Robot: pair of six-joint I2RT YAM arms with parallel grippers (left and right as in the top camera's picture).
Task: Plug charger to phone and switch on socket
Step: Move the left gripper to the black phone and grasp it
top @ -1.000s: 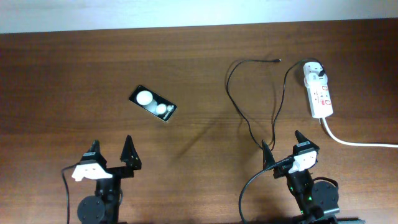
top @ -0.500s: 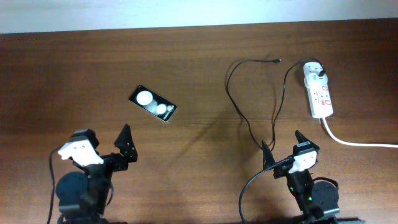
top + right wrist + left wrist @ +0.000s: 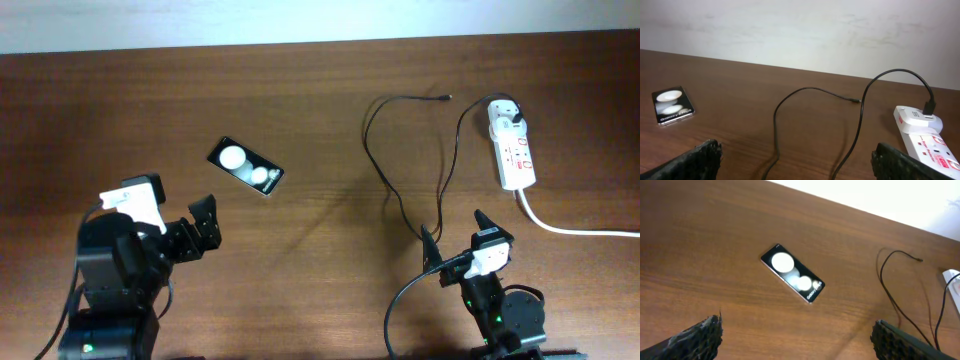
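Looking from overhead, the left hand (image 3: 180, 226) hangs open, near the phone (image 3: 245, 166) but apart from it. The right hand (image 3: 455, 236), also open, has the charger (image 3: 366, 140) cable just beside one finger and the socket (image 3: 513, 152) well apart. The left wrist view shows the phone (image 3: 792, 273) ahead, midway between the spread fingers. In the right wrist view the charger (image 3: 776, 125) seems plugged into the socket (image 3: 925, 132).

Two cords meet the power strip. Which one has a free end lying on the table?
The thin black charger cable: its connector tip lies loose left of the power strip. The thick white cord runs off frame.
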